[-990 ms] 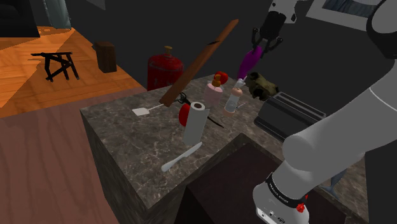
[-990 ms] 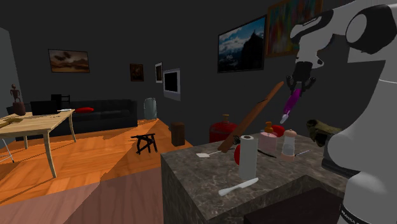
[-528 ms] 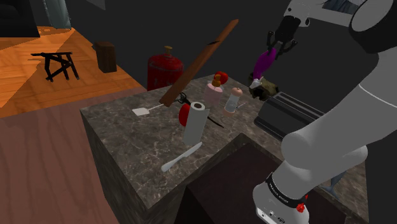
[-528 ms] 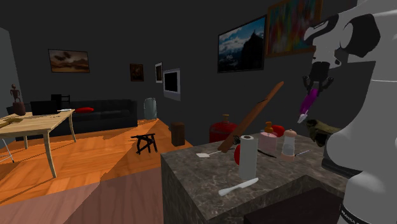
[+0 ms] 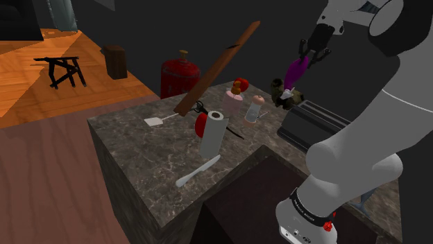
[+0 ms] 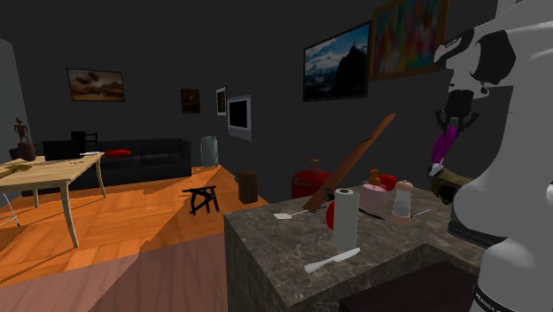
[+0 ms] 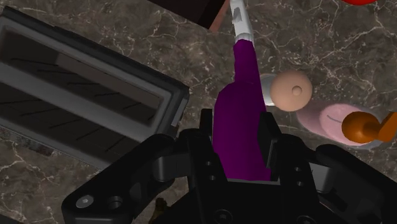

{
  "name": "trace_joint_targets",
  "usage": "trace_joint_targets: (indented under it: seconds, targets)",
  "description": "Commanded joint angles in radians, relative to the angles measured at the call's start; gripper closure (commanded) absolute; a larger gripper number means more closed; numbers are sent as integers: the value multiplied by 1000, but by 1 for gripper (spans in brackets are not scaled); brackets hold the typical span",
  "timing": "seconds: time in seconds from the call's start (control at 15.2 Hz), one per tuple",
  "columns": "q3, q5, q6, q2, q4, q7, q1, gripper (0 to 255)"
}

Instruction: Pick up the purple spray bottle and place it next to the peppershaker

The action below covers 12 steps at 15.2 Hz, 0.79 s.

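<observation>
The gripper (image 7: 236, 130) clasped the plain purple spray bottle (image 7: 245, 89), nozzle downward, in the air above and beside the peppershaker (image 7: 291, 91); a dark toaster (image 7: 83, 95) sat near it.

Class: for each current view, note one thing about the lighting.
Shoulder view: dim, the orange floor brightest, the purple spray bottle faint against the dark wall. Second exterior view: equally dim, floor lit. Wrist view: evenly lit, marble counter veins crisp, bottle vivid between the fingers.
</observation>
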Motion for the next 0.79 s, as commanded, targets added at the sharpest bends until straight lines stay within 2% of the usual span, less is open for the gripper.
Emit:
trace_joint_targets:
  seconds: [0.0,0.73]
  targets:
    - [0,-2,27,-5,-31,-4,1,255]
    - [4,-9,178,-24,-202,-21,4,255]
